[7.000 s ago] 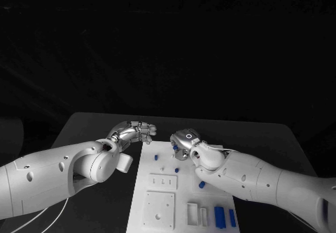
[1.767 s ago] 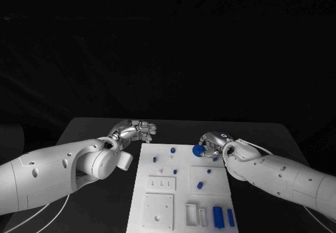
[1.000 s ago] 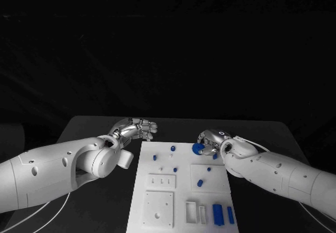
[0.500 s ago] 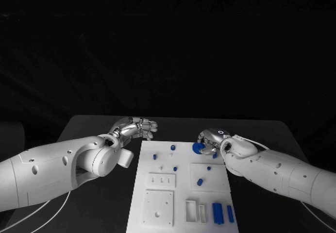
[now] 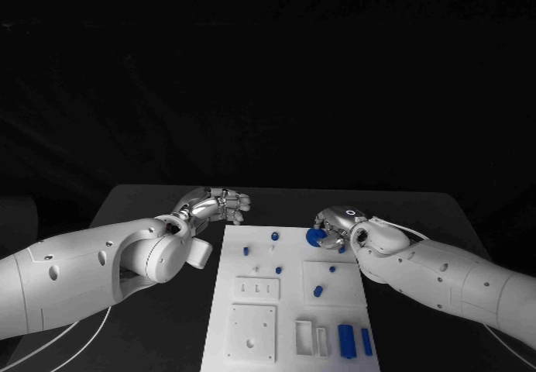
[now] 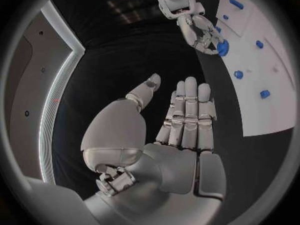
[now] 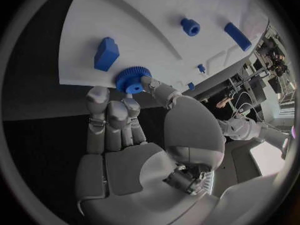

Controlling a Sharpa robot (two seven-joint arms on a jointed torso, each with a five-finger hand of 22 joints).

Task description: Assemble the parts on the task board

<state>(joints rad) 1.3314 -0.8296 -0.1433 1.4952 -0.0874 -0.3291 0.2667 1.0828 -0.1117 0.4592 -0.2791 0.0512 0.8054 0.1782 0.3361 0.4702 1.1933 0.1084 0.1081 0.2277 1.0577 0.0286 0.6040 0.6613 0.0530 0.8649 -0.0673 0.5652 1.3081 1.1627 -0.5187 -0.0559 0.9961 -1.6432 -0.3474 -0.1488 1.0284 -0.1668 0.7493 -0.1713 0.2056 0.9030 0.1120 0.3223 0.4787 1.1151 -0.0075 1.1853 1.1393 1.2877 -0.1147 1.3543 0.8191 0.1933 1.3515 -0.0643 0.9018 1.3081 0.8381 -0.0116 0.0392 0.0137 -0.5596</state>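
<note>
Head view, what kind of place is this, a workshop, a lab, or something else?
Probably a robotics test lab: a white task board with small blue parts lies on a black table against a dark backdrop, and the right hand holds a blue gear in its fingers.

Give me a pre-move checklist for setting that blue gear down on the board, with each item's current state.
1. Right hand holds the blue gear: ok, pinched at the fingertips.
2. Gear is over the task board: ok, it sits above the far right corner in the head view.
3. Gear touching the board or seated: cannot tell; the wrist view shows it at the board's edge, contact unclear.
4. Neighbouring blue block apart from the gear: ok, a narrow gap shows.
5. Left hand out of the way: ok, it holds nothing and sits off the board's far left corner.
6. Target spot for the gear visible: cannot tell; the hand covers that corner.
</note>
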